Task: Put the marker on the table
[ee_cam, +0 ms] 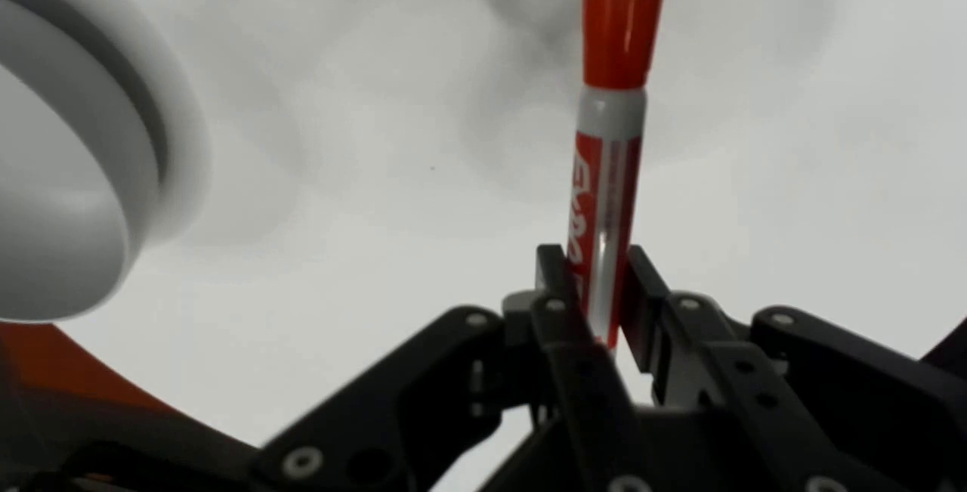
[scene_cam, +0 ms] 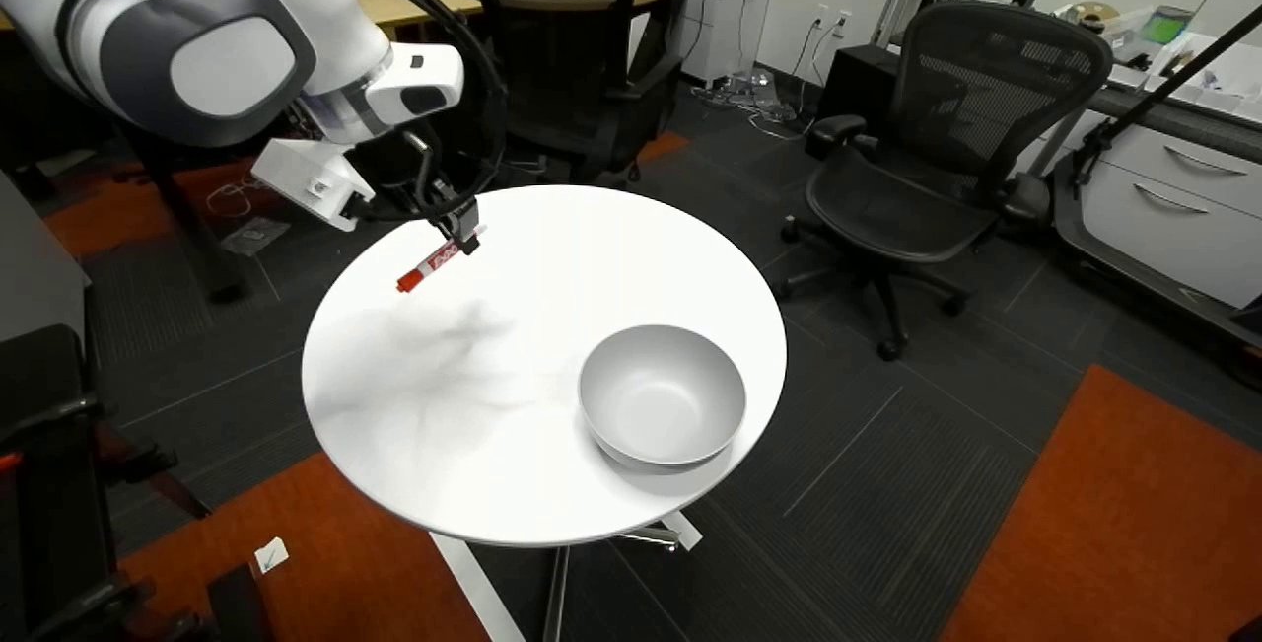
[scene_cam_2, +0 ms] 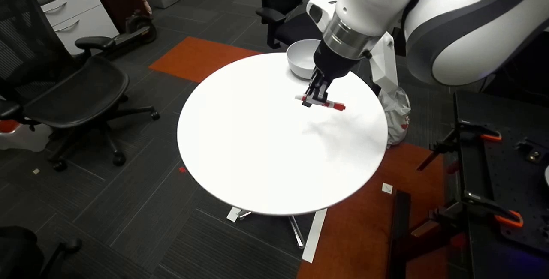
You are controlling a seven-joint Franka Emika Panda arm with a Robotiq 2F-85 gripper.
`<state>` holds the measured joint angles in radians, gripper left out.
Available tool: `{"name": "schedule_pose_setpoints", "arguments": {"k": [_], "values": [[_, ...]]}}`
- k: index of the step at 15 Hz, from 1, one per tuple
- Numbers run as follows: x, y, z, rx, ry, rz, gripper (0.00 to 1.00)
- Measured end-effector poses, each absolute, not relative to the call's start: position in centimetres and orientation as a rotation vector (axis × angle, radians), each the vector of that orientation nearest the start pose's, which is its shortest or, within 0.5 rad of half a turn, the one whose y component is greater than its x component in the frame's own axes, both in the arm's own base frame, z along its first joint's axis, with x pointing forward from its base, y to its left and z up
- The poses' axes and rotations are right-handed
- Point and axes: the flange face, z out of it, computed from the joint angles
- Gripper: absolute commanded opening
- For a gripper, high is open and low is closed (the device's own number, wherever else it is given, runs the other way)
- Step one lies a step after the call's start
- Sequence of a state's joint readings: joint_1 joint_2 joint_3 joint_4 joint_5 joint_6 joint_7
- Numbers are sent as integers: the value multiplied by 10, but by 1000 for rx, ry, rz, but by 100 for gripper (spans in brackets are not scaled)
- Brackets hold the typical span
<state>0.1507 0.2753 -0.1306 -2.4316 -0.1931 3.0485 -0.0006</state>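
My black two-fingered gripper [ee_cam: 597,273] pinches a slim red-and-white marker pen [scene_cam: 429,268] above the large round white table [scene_cam: 552,277], toward eleven o'clock in an exterior view, its red cap [scene_cam: 408,282] pointing to eight. There I also see a round light-grey bowl [scene_cam: 661,405] resting on the table at four o'clock.

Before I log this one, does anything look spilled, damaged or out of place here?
Nothing on the table looks spilled or damaged: the bowl sits upright, and the gripper holds the capped marker. Only the loose cables on the floor in an exterior view look untidy.
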Motion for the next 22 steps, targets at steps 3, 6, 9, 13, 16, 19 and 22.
{"name": "schedule_pose_setpoints", "arguments": {"k": [3,6,9,13,16,19,22], "values": [[519,22,214,-3083,-509,-495,5],[527,-3,193,-3052,-591,-456,5],[537,-31,173,-3051,-613,-434,5],[549,-47,153,-3054,-625,-419,5],[555,-51,144,-3055,-638,-415,46],[560,-51,147,-3058,-654,-433,66],[566,-51,168,-3085,-690,-478,90]]}}
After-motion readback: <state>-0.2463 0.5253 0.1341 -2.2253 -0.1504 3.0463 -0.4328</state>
